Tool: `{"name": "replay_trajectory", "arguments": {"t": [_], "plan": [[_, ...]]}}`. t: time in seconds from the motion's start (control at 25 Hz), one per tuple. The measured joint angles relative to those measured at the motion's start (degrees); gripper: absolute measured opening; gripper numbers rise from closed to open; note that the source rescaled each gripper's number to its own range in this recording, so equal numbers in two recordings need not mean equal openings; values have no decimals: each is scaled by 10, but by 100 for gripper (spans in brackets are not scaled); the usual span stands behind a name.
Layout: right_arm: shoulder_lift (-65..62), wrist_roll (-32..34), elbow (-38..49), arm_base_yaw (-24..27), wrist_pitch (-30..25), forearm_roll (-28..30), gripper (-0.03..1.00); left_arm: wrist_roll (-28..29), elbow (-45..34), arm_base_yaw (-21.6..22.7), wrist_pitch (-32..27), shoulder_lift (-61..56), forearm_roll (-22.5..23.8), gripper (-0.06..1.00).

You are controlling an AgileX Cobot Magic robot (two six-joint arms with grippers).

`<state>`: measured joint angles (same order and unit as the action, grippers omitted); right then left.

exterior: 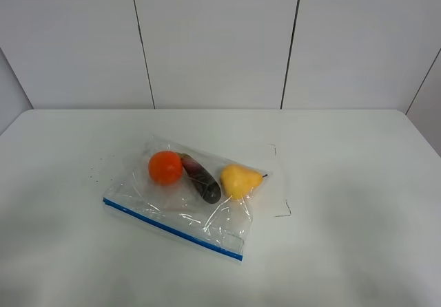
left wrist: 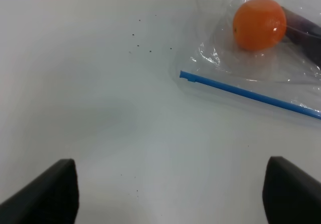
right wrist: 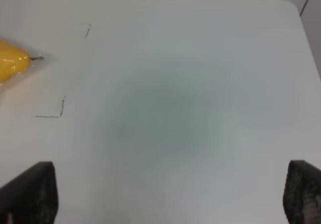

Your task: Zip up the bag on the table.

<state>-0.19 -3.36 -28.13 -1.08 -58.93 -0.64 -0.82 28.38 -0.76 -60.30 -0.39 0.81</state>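
Note:
The clear crinkly bag lies flat on the white table, left of centre. Its blue zip strip runs along the near edge. Inside are an orange, a purple eggplant and a yellow pear. No gripper shows in the exterior high view. The left wrist view shows my left gripper open over bare table, short of the zip strip's end and the orange. The right wrist view shows my right gripper open and empty, with the pear off to one side.
Thin pencil corner marks sit on the table right of the bag, also in the right wrist view. Small dark specks lie left of the bag. A panelled white wall stands behind the table's far edge.

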Motion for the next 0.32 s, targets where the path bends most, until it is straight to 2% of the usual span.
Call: {"name": "replay_trajectory", "arguments": {"t": [0.32], "plan": [[0,0,0,0,0,0,100,0,0,0,0,0,0,100]]}}
